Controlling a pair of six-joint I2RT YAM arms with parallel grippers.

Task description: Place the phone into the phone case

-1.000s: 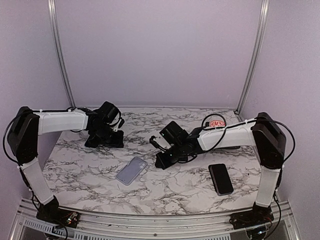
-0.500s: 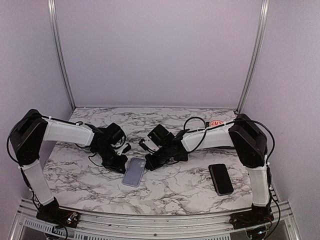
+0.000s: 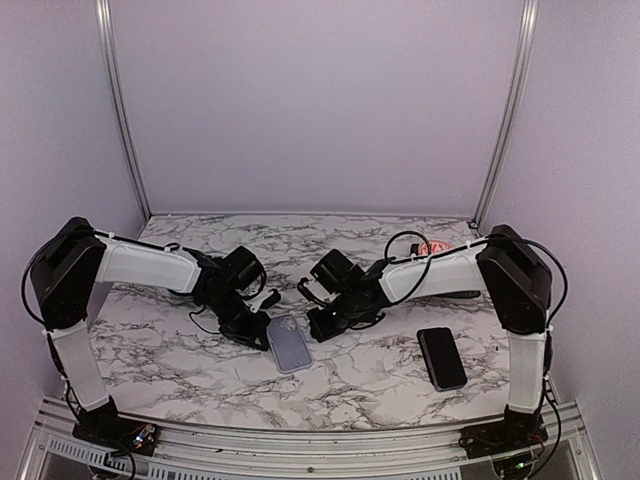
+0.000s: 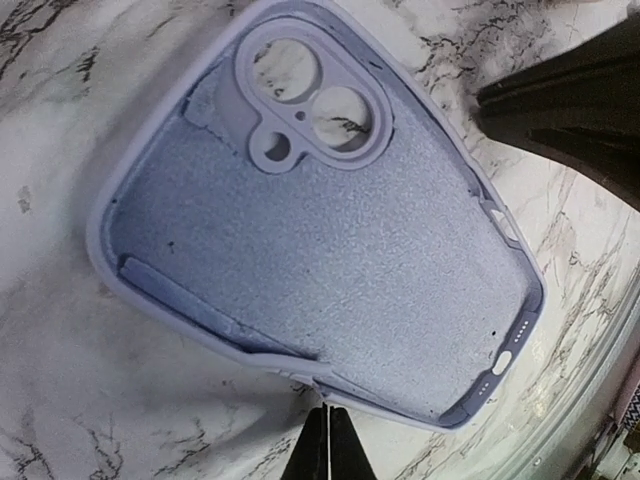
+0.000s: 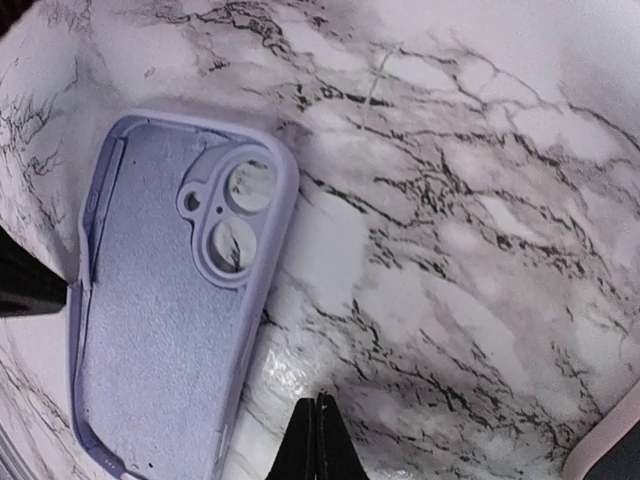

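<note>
Inspecting the desk [image 3: 370, 385] finds the lavender phone case [image 3: 288, 343] lying flat near the middle, open side up with its camera cut-out towards the far end. The phone [image 3: 442, 357] lies face up, well apart to the right and untouched. Both arms are lowered over the case. The left claw [image 4: 328, 447] is fully closed and empty, with its tips at the case's long edge. The right claw [image 5: 315, 440] is likewise closed and empty, just beside the opposite edge. The step in hand appears to be squaring the case, not insertion. The next move calls for the right claw to open and travel to the phone, and a flat phone offers only thin edges to grip.
</note>
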